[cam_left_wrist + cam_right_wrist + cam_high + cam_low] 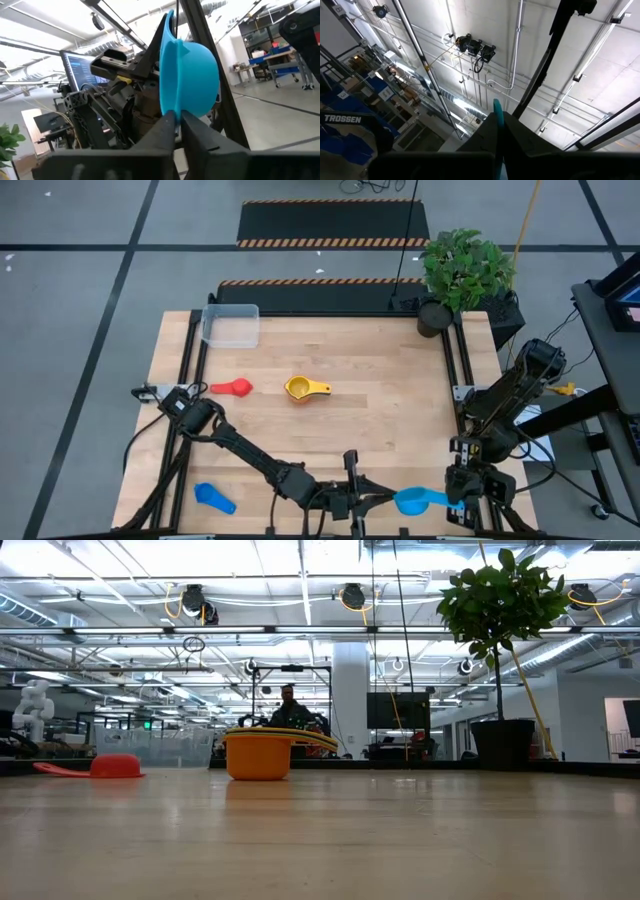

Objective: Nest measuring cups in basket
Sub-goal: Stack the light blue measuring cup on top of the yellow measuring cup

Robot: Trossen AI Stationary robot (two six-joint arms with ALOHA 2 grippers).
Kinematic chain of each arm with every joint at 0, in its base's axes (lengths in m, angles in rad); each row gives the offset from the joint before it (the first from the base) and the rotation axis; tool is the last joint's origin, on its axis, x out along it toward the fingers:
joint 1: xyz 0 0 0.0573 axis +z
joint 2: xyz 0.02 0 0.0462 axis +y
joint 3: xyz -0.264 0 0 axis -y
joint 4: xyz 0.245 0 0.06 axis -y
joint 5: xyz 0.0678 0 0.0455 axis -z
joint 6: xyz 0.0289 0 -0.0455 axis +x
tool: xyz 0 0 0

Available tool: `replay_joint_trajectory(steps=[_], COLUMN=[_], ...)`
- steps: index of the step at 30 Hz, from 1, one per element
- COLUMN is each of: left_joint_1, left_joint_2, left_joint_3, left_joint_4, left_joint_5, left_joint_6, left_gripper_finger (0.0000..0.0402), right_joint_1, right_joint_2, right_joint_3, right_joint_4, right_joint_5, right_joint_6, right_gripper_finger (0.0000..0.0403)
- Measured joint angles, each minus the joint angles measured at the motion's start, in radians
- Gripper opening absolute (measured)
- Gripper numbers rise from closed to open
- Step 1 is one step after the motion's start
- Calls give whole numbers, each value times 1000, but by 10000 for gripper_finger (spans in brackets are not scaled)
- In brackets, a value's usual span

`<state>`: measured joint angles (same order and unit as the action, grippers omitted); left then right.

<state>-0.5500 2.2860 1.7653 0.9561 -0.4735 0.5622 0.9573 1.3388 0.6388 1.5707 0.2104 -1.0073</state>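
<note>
1. We see our left gripper (385,500) at the near edge of the table (380,430), just right of centre, with its fingers (167,125) pinched tight on the rim of a light blue cup (187,75).
2. From above, that cup (412,500) sits between our two grippers, its handle pointing right toward our right gripper (462,498).
3. Our right gripper is closed at the near right corner; a thin light blue edge (497,107) shows between its fingers, apparently the cup's handle.
4. A second, darker blue cup (213,497) lies at the near left.
5. The yellow cup (303,388) lies mid-table, and the red cup at the left, just in front of the clear basket (231,324) at the far left corner.
6. A potted plant (462,272) stands at the far right corner.
</note>
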Motion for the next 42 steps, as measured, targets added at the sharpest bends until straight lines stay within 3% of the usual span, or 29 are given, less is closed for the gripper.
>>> replay_joint_trajectory(steps=[11, 16, 22, 28, 33, 38, 42], left_joint_1=[-17, -43, -93, -147, -193, -225, -239], left_joint_2=[-10, -37, -76, -134, -171, -194, -196], left_joint_3=[0, 0, 0, 0, 0, 0, 0], left_joint_4=[-11, -19, -31, -91, -128, -203, -206], left_joint_5=[-45, -122, -300, -568, -749, -787, -788], left_joint_6=[20, 82, 213, 368, 527, 529, 563], left_gripper_finger=[7, 4, 4, 7, 4, 7, 4], right_joint_1=[3, 31, 64, 86, 87, 89, 88], right_joint_2=[0, -17, -65, -111, -111, -97, -81], right_joint_3=[0, 0, 0, 28, 140, 225, 251], right_joint_4=[0, -2, -29, -142, -385, -697, -742], right_joint_5=[16, 170, 363, 735, 1130, 1152, 1154], right_joint_6=[0, -1, -8, -53, -92, 79, 114], right_gripper_finger=[11, 65, 166, 256, 294, 301, 297])
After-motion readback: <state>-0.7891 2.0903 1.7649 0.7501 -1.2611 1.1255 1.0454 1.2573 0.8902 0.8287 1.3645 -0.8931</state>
